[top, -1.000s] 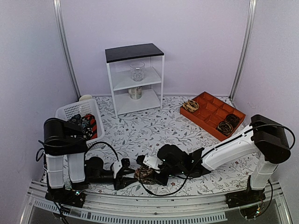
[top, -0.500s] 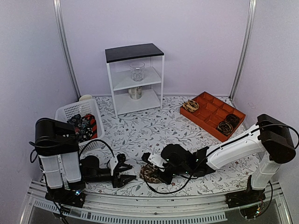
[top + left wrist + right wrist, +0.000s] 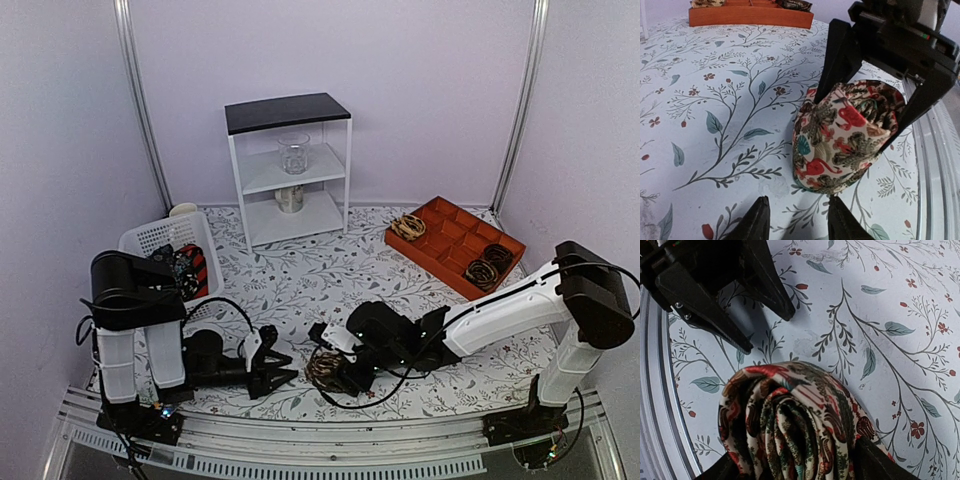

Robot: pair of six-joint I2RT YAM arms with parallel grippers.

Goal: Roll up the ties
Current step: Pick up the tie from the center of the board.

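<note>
1. A table under a pale cloth printed with leafy sprigs stands between plain lilac walls.
2. At the far side stands a white shelf unit with a black top. It holds a glass jar on its middle shelf and a tin below.
3. Far right lies an orange compartment tray with rolled ties in several of its sections.
4. At the left, a white basket holds loose ties, dark with some red.
5. Near the front edge, about the middle, a rolled tie with a red and green print rests on the cloth.
6. The right gripper straddles this roll, one black finger against each side of the fabric. Whether they squeeze it or only touch it cannot be told.
7. The left gripper lies low just left of the roll, its tips pointing toward it but apart from it. Its jaws are spread with nothing between them.
</note>
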